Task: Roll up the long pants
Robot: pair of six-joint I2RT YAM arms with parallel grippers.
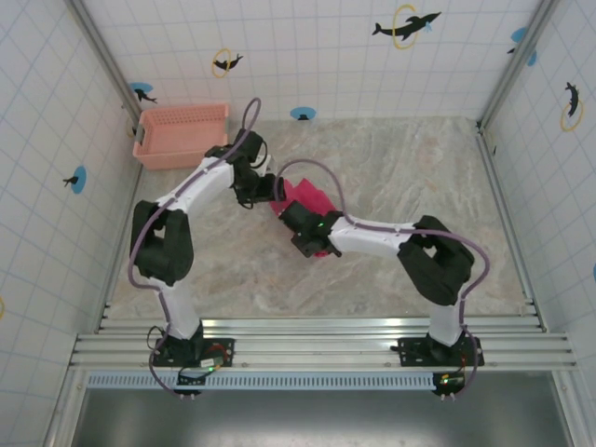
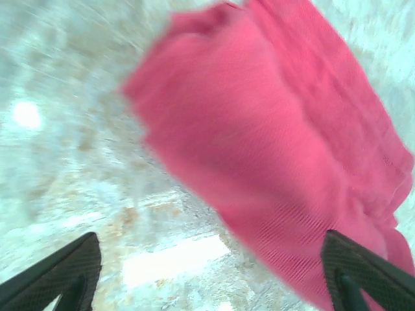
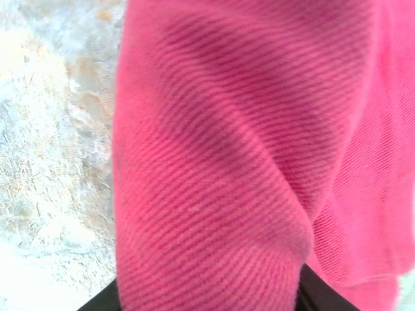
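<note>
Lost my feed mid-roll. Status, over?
Left pincer open, above table. Right pincer shut on long pants, bunched mid-table. Mesh basket far left, apart from pants.

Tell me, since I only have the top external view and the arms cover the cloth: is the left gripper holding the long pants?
Observer: No. In the left wrist view the left gripper is open, fingers wide apart, with the long pants ahead of them, not pinched.
Operator: And the right one?
Observer: The right gripper has a thick fold of the pants bunched between its fingers; it looks closed on it.
</note>
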